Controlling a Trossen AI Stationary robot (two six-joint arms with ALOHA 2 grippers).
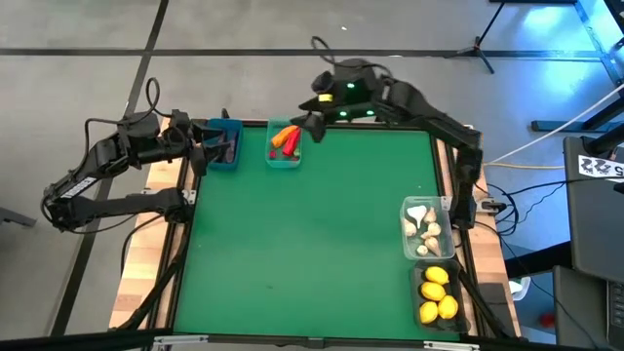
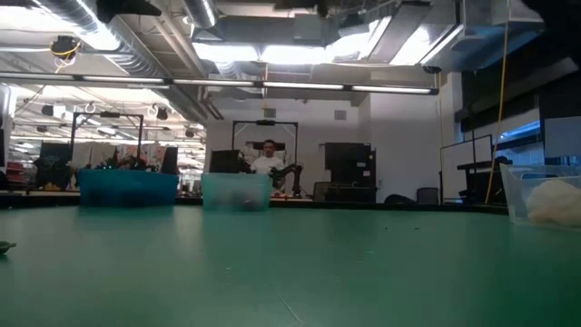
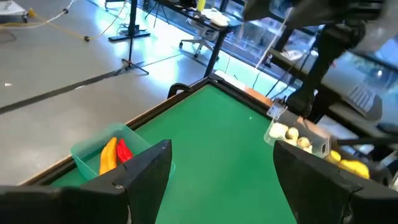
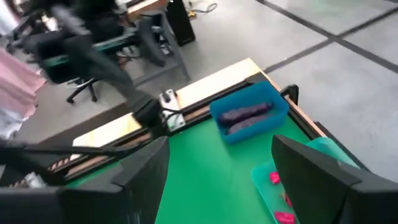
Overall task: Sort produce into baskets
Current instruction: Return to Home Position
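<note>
**Both grippers wide open and empty beside the filled bins**

In the high view the blue bin [image 1: 224,146] sits at the upper left of the green table [image 1: 312,244], with the teal-green bin [image 1: 284,146] just to its right. Two dark purple eggplants [image 4: 245,115] lie side by side along the blue bin's long side. An orange carrot [image 3: 109,155] and a red chili [image 3: 124,149] lie parallel in the teal-green bin.

At the right edge the clear bin [image 1: 427,229] holds cream garlic bulbs [image 1: 422,229]. Below it the dark grey bin [image 1: 439,295] holds yellow lemons [image 1: 436,292].

The left gripper [image 1: 202,151] hangs just left of the blue bin, and the right gripper [image 1: 310,125] is at the teal-green bin's upper right. Each has its fingers spread wide with nothing between them.

At the low view's left edge a tiny green bit [image 2: 4,245] lies cut off, too small to identify.
</note>
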